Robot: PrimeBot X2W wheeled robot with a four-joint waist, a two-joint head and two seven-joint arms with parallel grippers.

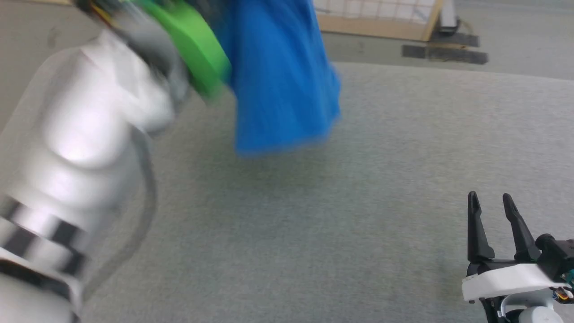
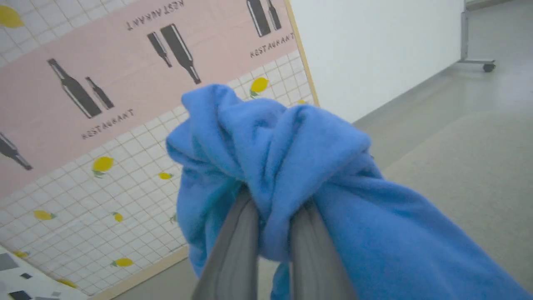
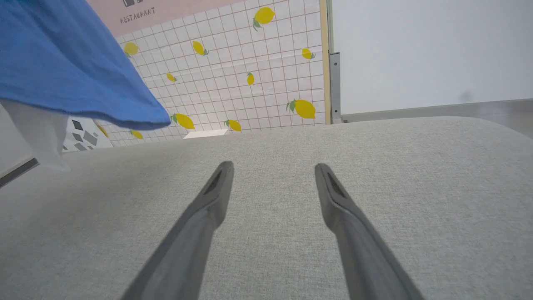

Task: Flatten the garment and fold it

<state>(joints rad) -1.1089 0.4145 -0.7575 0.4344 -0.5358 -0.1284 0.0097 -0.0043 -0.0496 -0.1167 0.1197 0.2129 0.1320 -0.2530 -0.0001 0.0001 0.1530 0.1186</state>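
At the left of the head view the pale left arm (image 1: 80, 148) reaches up, blurred, with a green disc (image 1: 193, 45) at its wrist. Just right of that disc the shirt (image 1: 278, 76) hangs in the air, a bright blue sheet whose lower edge is clear of the grey desk (image 1: 314, 233). In the left wrist view the left claw (image 2: 277, 208) is clenched on a bunched knot of the blue cloth (image 2: 291, 146), fabric squeezed between both fingers and spilling away to the lower right. Behind it stands a panel (image 2: 104, 166) printed with lemons and bottles.

In the right wrist view the blue hem (image 3: 62, 62) floats at the upper left, with a white piece (image 3: 41, 133) dangling below it, apart from the desk.

At the lower right of the head view the right claw (image 1: 489, 199) is released, its fingers spread and holding nothing. It sits low over bare desk, well apart from the shirt.
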